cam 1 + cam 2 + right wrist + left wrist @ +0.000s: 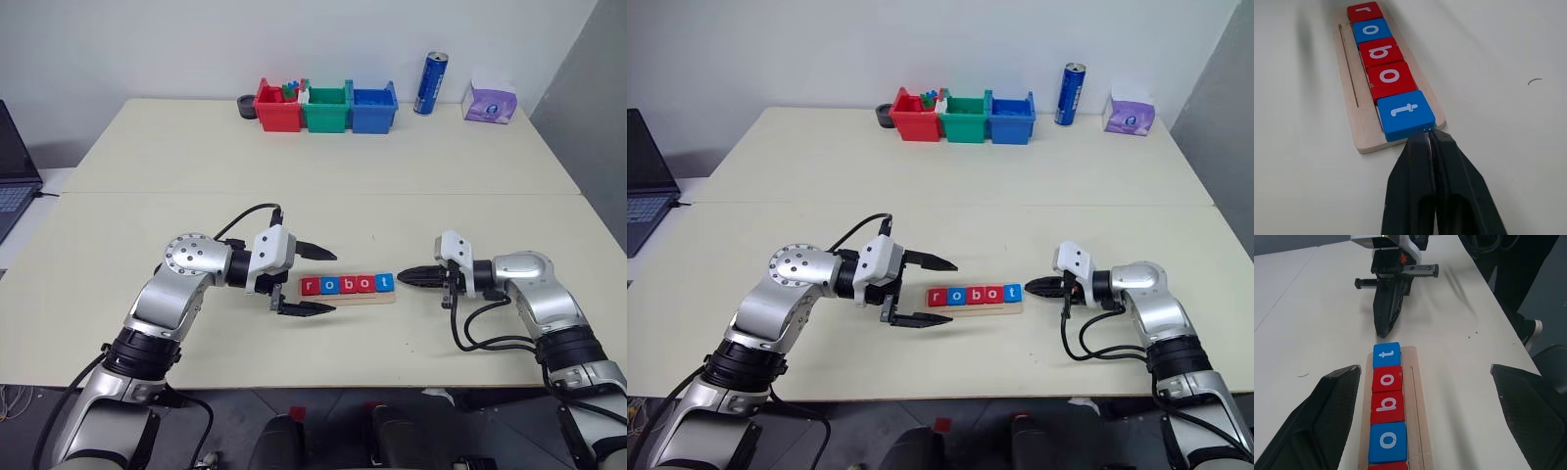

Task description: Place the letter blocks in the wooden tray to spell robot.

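Five letter blocks [348, 284] fill one wooden tray [347, 297]; left end effector [315, 281] released, right end effector [404, 278] clenched empty.

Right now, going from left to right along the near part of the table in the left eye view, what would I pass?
Left tool, open → red r block → blue o block → red b block → red o block → blue t block → right tool, shut. The blocks sit on the wooden tray.
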Tool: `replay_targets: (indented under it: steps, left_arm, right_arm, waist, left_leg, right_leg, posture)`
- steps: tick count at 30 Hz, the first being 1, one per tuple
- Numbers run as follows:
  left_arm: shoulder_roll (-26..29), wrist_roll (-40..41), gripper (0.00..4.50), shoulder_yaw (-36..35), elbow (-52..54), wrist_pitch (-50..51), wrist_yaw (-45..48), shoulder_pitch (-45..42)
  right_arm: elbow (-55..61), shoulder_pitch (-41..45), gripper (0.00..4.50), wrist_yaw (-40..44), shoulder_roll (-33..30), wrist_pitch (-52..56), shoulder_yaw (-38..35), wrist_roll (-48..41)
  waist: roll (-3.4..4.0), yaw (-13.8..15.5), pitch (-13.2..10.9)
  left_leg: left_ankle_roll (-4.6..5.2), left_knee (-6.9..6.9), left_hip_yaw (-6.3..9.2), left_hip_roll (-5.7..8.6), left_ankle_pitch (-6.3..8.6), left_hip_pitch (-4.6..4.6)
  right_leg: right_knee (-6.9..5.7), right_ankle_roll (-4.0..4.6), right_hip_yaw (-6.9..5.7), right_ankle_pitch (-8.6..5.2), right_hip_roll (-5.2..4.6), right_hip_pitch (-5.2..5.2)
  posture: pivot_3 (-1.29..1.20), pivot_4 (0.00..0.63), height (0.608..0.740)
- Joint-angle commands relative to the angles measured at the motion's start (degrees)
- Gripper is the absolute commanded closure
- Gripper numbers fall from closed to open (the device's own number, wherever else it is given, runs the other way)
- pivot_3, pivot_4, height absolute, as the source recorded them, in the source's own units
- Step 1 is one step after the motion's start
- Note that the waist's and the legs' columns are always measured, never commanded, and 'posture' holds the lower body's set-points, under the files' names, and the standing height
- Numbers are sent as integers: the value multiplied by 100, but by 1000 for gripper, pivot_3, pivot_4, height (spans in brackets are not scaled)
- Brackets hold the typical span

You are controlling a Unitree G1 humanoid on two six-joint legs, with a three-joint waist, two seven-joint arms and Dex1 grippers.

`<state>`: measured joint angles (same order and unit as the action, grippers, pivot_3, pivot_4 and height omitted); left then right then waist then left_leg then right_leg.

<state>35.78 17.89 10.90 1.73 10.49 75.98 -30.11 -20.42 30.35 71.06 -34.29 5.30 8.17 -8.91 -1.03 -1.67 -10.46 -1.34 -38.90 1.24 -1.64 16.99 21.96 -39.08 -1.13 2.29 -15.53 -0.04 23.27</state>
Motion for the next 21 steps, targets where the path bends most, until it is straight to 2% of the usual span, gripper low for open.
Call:
replay_targets:
  steps: [1, 21]
  left_arm:
    - [24, 76, 0, -81, 127, -47, 14, -87]
    - [37, 72, 0, -120, 198, -11, -106, -40]
  right_arm:
    - [99, 88, 4488, 64, -7, -110, 51, 21]
    - [-143, 321, 4488, 19, 229, -266, 223, 115]
  waist:
    - [0, 0, 0]
    - [0, -1, 0]
  left_leg:
    - [0, 0, 0, 0, 0, 0]
    - [0, 0, 0, 0, 0, 0]
  right_leg:
    - [0, 0, 0, 0, 0, 0]
    - [0, 0, 0, 0, 0, 0]
  posture:
    - [0, 150, 740]
    - [0, 150, 740]
